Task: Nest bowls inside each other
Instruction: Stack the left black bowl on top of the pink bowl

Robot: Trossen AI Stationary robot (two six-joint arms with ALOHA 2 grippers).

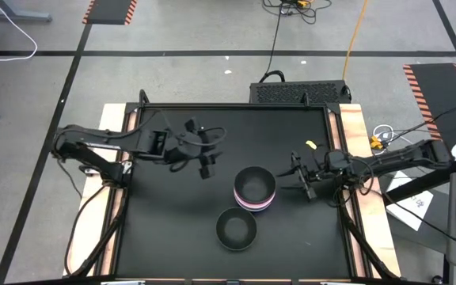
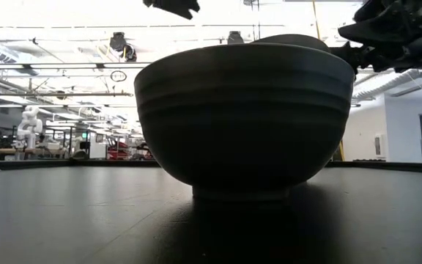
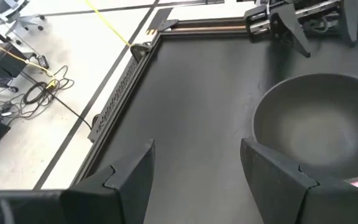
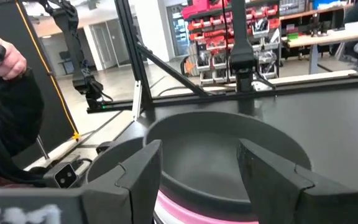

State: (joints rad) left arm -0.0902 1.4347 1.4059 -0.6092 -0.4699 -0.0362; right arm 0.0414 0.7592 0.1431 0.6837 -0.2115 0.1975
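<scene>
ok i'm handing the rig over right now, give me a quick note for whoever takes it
Left gripper: open, empty, over the table left of the stack.
Right gripper: open, empty, just right of the stack.
Stack: black bowl on top, pink and pale rims showing beneath, mid-table.
Single black bowl: alone, near the front edge, apart from the stack.
Done: all but one nested.
Left: put the single black bowl into the stack.

Overhead, table-level, two wrist views
</scene>
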